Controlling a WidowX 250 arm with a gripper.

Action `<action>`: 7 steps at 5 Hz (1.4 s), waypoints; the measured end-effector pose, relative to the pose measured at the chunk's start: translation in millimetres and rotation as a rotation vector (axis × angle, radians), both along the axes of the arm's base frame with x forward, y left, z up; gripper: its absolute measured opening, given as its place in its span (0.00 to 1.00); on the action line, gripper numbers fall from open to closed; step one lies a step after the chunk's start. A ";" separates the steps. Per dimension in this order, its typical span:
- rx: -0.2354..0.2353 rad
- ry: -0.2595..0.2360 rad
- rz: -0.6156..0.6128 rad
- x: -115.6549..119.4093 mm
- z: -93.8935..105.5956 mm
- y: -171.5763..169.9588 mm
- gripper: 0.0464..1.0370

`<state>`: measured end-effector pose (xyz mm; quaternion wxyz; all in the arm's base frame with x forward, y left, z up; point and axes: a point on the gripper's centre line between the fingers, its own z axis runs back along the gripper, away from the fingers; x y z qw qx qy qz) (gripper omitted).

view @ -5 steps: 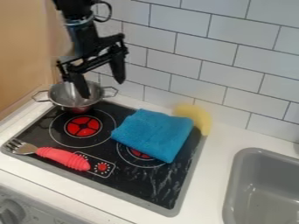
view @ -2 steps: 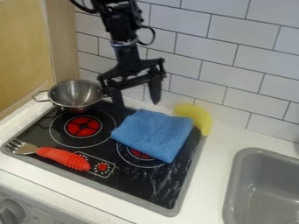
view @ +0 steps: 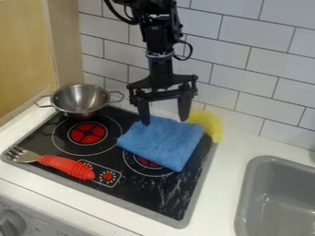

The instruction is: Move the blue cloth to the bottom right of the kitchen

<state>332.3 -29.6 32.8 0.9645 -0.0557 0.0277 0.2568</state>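
The two black fingers of the gripper [view: 165,120] are spread apart with nothing grasped between them, pointing down at the back edge of a folded blue cloth [view: 161,142]. Whether the tips touch the cloth, I cannot tell. The black robot arm [view: 161,41] comes down from the top edge of the view. The cloth lies on a black toy stovetop [view: 138,196], toward its back right, partly covering the right-hand red burner [view: 146,161]. Just behind the cloth's right corner is a curved yellow object [view: 211,126]. At the back left of the stovetop sits a metal two-handled pot [view: 80,100], with the other red burner [view: 87,133] in front of it. At the front left lies a fork [view: 64,167] with a thick red handle. A gray sink [view: 277,196] is set into the white surface [view: 230,159] on the right.
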 end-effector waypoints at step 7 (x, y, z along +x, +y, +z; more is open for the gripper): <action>0.109 -0.031 -0.057 8.7 -23.7 -0.1 0.96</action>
